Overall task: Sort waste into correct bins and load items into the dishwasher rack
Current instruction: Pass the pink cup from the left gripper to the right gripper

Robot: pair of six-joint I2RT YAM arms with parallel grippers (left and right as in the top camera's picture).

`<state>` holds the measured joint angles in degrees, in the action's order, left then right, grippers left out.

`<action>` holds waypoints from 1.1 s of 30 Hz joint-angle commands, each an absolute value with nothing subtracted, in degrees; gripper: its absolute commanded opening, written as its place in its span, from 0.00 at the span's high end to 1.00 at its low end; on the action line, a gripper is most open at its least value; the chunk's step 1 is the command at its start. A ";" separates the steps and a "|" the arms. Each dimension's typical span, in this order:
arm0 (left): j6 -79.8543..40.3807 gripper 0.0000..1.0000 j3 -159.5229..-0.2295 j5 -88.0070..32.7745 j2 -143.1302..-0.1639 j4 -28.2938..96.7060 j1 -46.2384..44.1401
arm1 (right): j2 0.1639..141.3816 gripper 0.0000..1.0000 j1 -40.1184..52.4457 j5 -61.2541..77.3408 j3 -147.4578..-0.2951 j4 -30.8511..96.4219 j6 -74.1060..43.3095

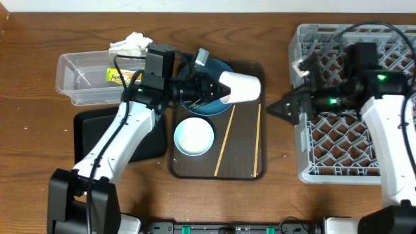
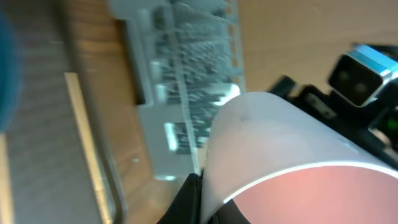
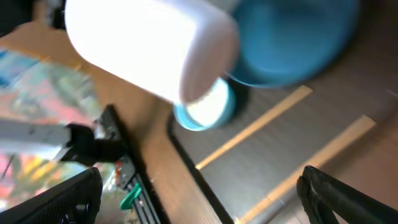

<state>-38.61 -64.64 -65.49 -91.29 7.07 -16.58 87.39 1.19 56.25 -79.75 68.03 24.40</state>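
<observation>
Since the left hand (image 1: pixel 220 91) is clamped on the cup (image 1: pixel 244 88), hanging over the brown tray (image 1: pixel 244 149) short of the rack (image 1: pixel 303 156), the open, empty right hand (image 1: pixel 278 107) should, I judge, grip its body squarely before any release. One rack, one plate (image 1: pixel 222 69), one bowl (image 1: pixel 194 136), one cup, two chopsticks (image 1: pixel 224 140).

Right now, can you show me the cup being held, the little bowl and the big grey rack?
cup (image 1: pixel 244 86), overhead view, on its pale side wall.
bowl (image 1: pixel 194 136), overhead view, on its inside middle.
rack (image 1: pixel 338 144), overhead view, on its bare lattice floor.
</observation>
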 commanded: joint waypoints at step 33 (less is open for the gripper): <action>-43.59 0.94 -64.73 -83.31 -91.05 1.54 -18.74 | 87.66 0.22 6.02 67.57 -79.40 59.29 29.45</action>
